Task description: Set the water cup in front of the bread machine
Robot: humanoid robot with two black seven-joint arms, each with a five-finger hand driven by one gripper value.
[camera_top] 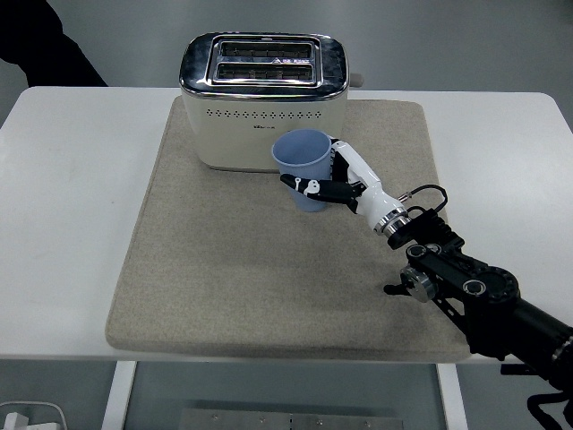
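A light blue water cup [304, 163] stands upright over the grey mat, just in front of the cream toaster [263, 98] and toward its right half. My right hand [333, 184], white with black fingers, is shut around the cup's lower part from the right side. I cannot tell whether the cup's base touches the mat. The black right arm [466, 287] reaches in from the lower right. The left arm is out of view.
A grey mat [215, 269] covers most of the white table [63, 224]. A person's dark sleeve [45, 45] shows at the top left corner.
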